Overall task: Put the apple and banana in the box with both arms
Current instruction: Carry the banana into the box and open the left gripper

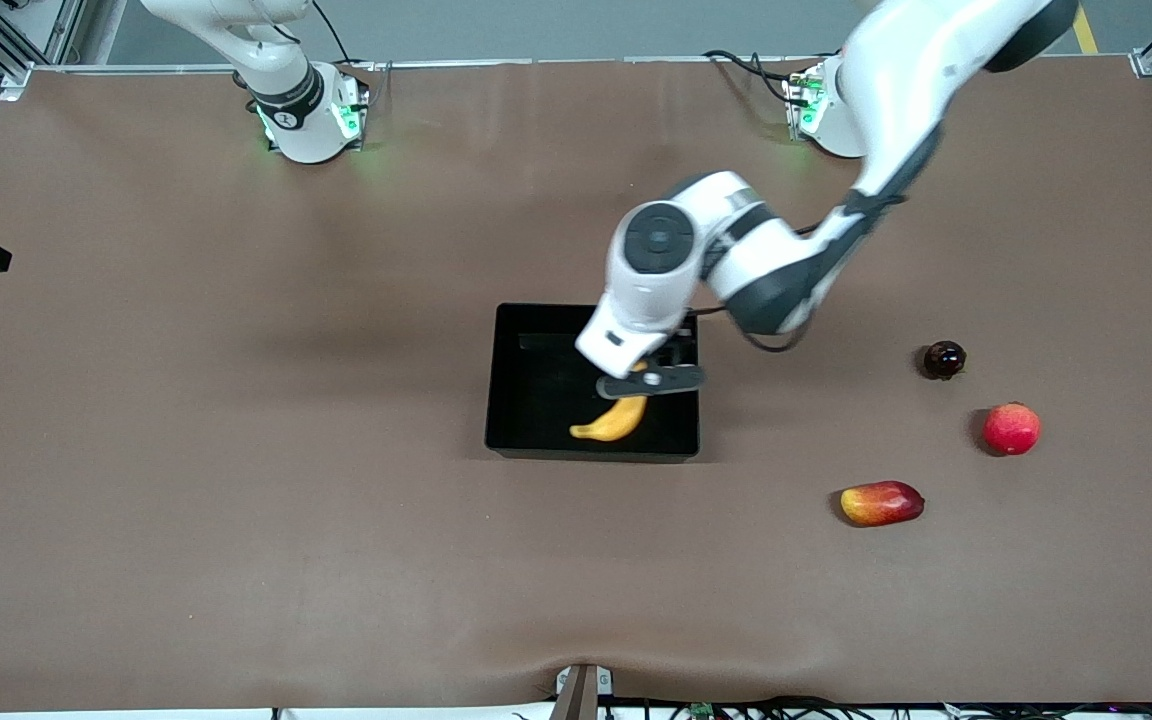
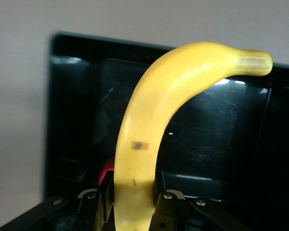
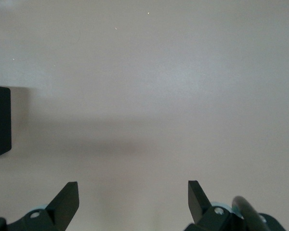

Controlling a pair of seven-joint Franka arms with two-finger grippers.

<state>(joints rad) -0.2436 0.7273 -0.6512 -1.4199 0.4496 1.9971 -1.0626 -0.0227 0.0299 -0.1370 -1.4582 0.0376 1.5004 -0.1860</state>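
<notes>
Covering the table (image 1: 236, 400), plain brown matting bears the box (image 1: 526, 400).

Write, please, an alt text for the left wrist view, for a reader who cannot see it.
The left gripper is shut on one end of a yellow banana, which curves up over the open black box. A small red patch shows beside the gripper. Brown table surrounds the box.

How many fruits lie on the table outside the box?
3, all toward the left arm's end: dark round fruit, red fruit nearer the camera, mango-like fruit nearest.
</notes>
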